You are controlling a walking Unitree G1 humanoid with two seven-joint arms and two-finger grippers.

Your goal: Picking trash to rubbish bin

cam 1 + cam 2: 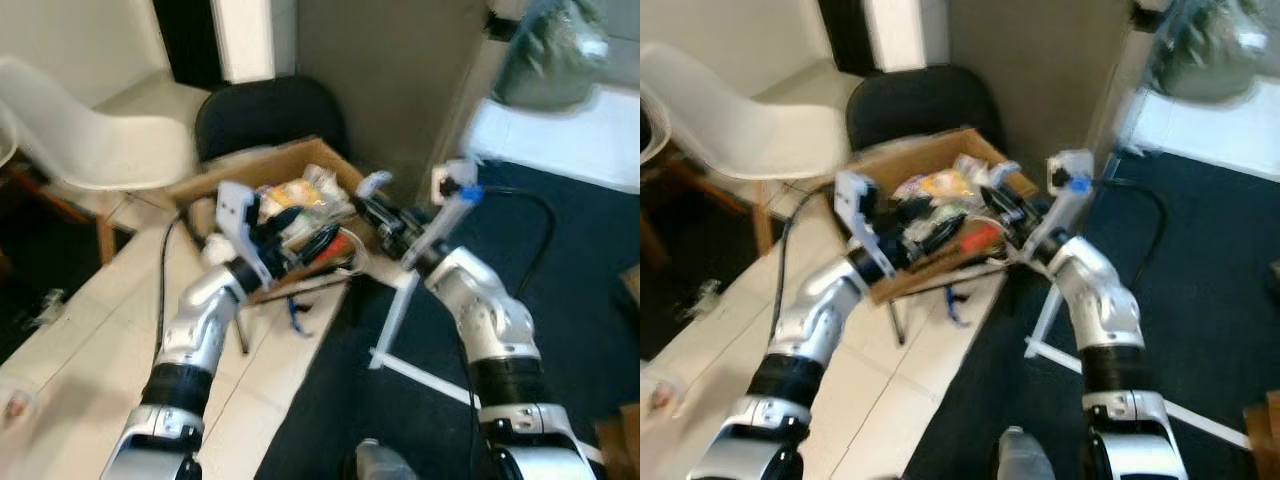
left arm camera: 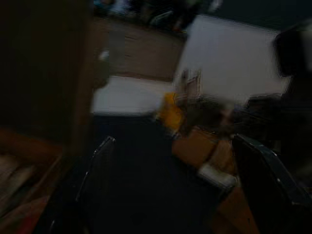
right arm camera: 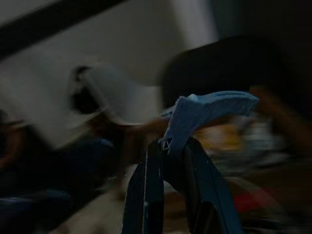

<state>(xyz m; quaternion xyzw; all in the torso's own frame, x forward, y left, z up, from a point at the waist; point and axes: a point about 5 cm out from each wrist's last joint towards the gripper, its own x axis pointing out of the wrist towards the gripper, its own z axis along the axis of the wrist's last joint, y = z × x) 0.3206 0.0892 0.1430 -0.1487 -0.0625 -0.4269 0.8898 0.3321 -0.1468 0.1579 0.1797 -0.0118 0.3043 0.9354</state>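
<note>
Both arms are up at the cardboard box (image 1: 215, 185) that serves as the rubbish bin; it sits on the seat of a black chair (image 1: 270, 115), w/ a white chair (image 1: 90, 140) off to its left. Box is already heaped w/ mixed trash (image 1: 300, 200): yellow, white and red wrappers. Your right gripper (image 3: 168, 146) is at the box's right rim, fingers pinched together on a light-blue scrap (image 3: 209, 109), which sticks up past the tips; in the left eye view it reads as a pale bit at that rim (image 1: 375, 182). Scrap looks thin, soft and v. light, prob. paper or film, so it should flop and may cling to a pad on release; the hold is at its lower edge, which looks adequate. Left gripper (image 1: 290, 240) hovers by the box's near-right edge; fingers (image 2: 97, 165) stand apart, nothing between them. Wrist views are dark and smeared, so detail is poor. Judgement: you're at the drop step; get the scrap inside the rim before opening, since the pile is high and a light piece could slide off onto the tile. Thin bars show just below the box's near edge, kind unclear
</note>
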